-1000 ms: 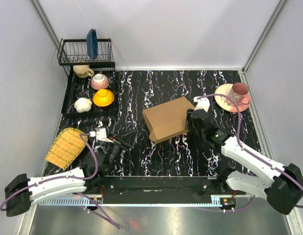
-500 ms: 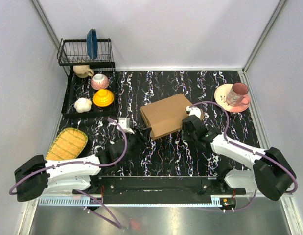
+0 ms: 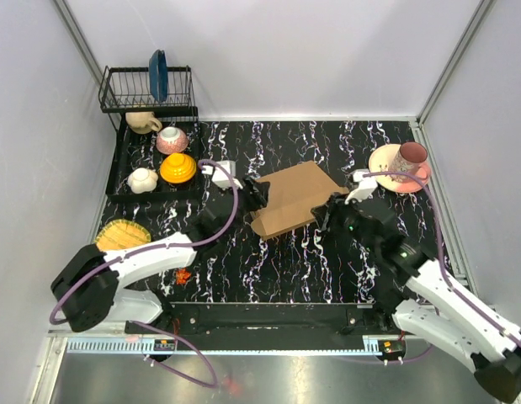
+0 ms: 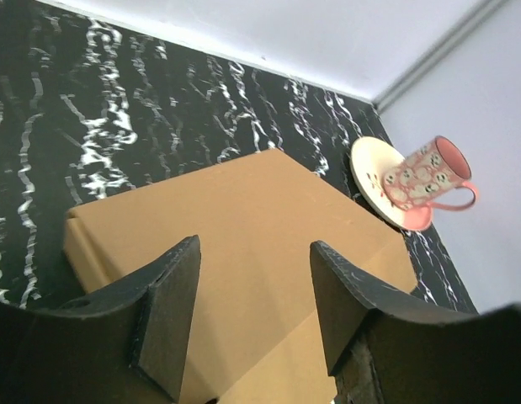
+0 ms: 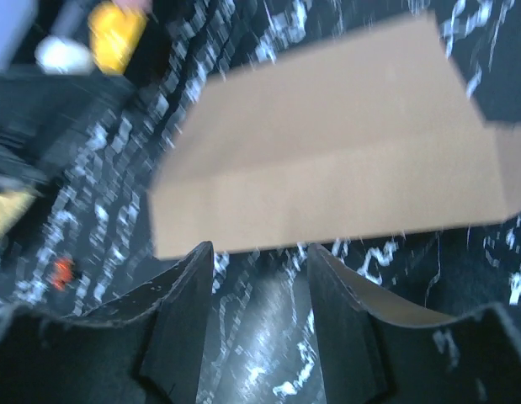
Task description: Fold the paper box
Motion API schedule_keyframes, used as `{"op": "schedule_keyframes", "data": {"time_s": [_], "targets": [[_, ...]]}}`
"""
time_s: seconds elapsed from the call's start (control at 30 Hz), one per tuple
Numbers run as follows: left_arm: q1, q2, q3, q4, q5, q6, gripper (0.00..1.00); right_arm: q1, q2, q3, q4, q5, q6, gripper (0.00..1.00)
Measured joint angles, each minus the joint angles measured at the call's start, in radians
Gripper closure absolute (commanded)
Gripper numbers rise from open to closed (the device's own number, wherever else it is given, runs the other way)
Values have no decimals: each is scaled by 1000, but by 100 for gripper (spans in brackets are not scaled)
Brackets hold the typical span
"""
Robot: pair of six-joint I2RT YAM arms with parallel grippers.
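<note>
Top external view: the partly folded brown paper box [image 3: 298,195] lies mid-table, slightly skewed. The left gripper [image 3: 258,194] hangs over the box's 9 o'clock edge, fingers spread and grasping nothing. The right gripper [image 3: 327,214] sits at its 4 o'clock corner, likewise released, fingertips just short of the cardboard. A pink mug [image 3: 410,158] on a saucer [image 3: 383,167] stands at 2 o'clock, well apart.

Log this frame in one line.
paper box: partly folded on table | left gripper: open, at its left edge | right gripper: open, at its right edge | grasp: none
</note>
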Motion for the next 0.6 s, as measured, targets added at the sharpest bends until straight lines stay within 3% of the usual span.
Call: {"op": "schedule_keyframes", "data": {"time_s": [0.1, 0.27, 0.47, 0.6], "targets": [[1, 86, 79, -22, 68, 14, 42, 0, -53, 97, -24, 11, -20, 43], [0, 233, 163, -67, 152, 25, 45, -2, 105, 268, -2, 72, -67, 43], [0, 315, 142, -51, 209, -5, 48, -38, 393, 300, 9, 89, -95, 43], [4, 319, 100, 43, 222, -29, 50, -78, 463, 278, 7, 87, -91, 43]]}}
